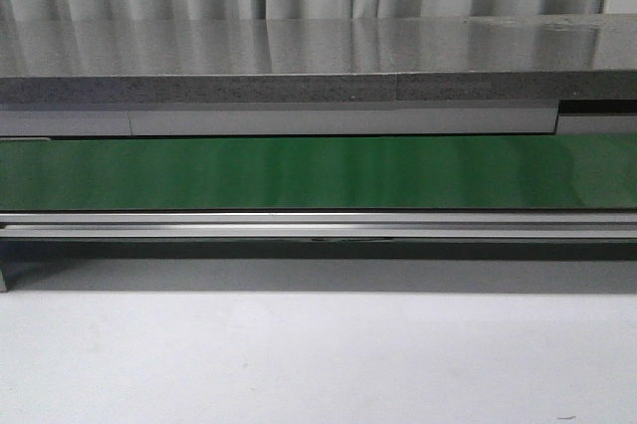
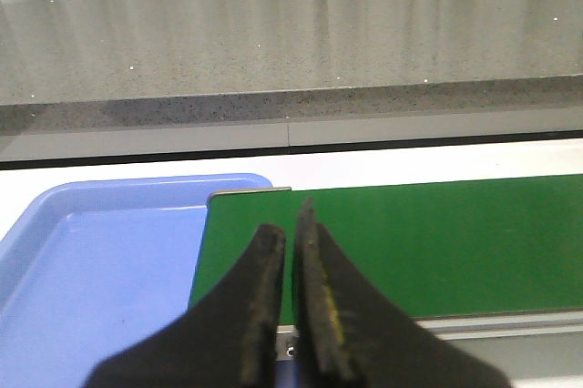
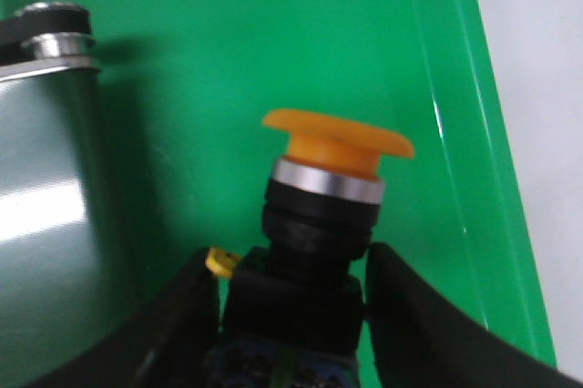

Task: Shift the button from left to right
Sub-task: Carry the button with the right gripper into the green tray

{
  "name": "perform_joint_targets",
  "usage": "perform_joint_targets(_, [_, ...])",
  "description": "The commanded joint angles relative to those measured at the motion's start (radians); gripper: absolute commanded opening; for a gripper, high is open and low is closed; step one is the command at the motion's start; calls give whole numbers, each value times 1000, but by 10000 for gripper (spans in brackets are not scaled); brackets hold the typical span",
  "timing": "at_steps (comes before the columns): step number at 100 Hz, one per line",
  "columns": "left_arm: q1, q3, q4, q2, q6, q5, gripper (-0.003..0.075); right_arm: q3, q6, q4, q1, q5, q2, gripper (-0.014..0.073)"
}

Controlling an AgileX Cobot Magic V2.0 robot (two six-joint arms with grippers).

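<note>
The button (image 3: 337,147) has a yellow-orange mushroom cap, a silver ring and a black blocky body. It shows only in the right wrist view. My right gripper (image 3: 291,265) is shut on its black body, one finger on each side, and holds it over the floor of a green tray (image 3: 273,42). My left gripper (image 2: 288,224) is shut and empty above the left end of the green conveyor belt (image 2: 437,242), next to a blue tray (image 2: 91,260). Neither gripper nor the button shows in the front view.
The green belt (image 1: 318,173) runs across the front view in a metal frame, with a grey stone counter (image 1: 299,46) behind it. The belt's metal end roller (image 3: 55,33) stands beside the green tray. The tray's rim (image 3: 496,178) lies close to the button.
</note>
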Motion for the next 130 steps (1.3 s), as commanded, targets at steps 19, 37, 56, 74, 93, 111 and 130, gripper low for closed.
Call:
perform_joint_targets(19, [-7, -25, -11, 4, -3, -82, 5, -32, -17, 34, -23, -60, 84, 144])
perform_joint_targets(37, [-7, -25, -11, 4, -3, -82, 5, -32, -17, 61, -23, -46, 129, 144])
perform_joint_targets(56, [-7, -25, -11, 4, -3, -82, 5, -32, -17, 86, -23, -42, 134, 150])
perform_joint_targets(74, [-7, -25, -11, 4, -3, -82, 5, -32, -17, 97, -23, -34, 134, 246])
perform_joint_targets(93, [-7, -25, -11, 4, -3, -82, 5, -32, -17, 137, -23, -25, 134, 330])
perform_joint_targets(111, [-7, -25, -11, 4, -3, -82, 5, -32, -17, 137, -23, -21, 134, 442])
perform_joint_targets(130, [-7, -25, -11, 4, -3, -82, 5, -32, -17, 137, -23, -28, 134, 512])
